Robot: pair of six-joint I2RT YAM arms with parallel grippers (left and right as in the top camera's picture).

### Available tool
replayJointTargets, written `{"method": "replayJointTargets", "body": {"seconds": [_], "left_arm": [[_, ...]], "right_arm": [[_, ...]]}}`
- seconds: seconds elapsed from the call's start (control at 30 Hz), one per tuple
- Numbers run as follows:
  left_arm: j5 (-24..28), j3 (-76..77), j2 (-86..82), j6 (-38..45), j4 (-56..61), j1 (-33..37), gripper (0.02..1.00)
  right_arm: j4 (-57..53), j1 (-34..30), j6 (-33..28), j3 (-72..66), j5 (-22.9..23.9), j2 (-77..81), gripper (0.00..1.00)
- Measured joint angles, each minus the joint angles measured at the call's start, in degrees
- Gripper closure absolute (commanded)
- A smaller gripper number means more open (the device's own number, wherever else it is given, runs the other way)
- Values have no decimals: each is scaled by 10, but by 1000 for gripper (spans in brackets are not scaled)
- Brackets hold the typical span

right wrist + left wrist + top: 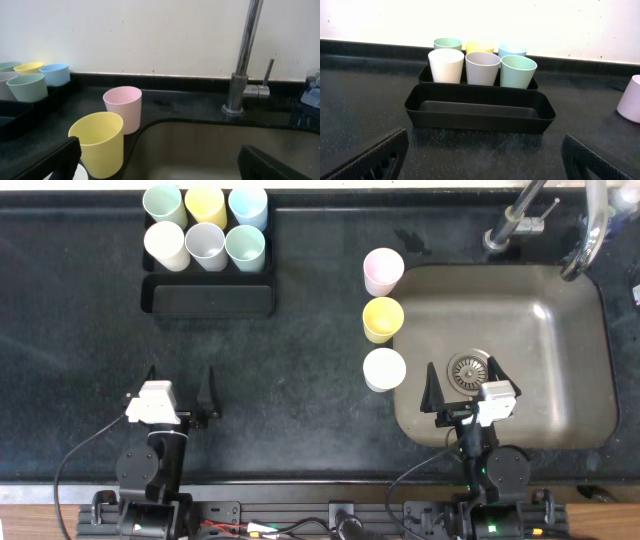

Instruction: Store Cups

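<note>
Three loose cups stand in a row along the sink's left rim: a pink cup (382,270) (123,109), a yellow cup (382,319) (98,143) and a white cup (384,369). Several cups fill the far black tray (264,232) (423,75); the near black tray (207,300) (479,108) holds nothing. My left gripper (180,388) (482,156) stands open near the front edge, facing the trays. My right gripper (467,378) (160,162) stands open over the sink's front part, right of the white cup. The pink cup (631,99) is also at the left wrist view's edge.
A steel sink (560,330) takes up the right side, with a drain (469,369) and a tap (520,220) (244,60) behind it. The black worktop (300,400) lies bare between the trays and the loose cups.
</note>
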Motion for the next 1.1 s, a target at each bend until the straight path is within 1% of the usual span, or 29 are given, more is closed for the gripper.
{"method": "replayJointTargets", "body": {"seconds": [0.73,0.8,0.93,1.0,1.1], "left_arm": [[-3,0,0,0,7,0,18],[8,0,5,0,33,3,18],[39,0,54,-1,126,9,18],[49,6,104,-7,159,10,18],[59,36,202,-32,175,10,20]], "right_arm": [[0,0,0,0,0,0,3],[0,0,0,0,0,0,7],[0,0,0,0,0,0,5],[0,0,0,0,0,0,5],[0,0,0,0,0,0,5]]}}
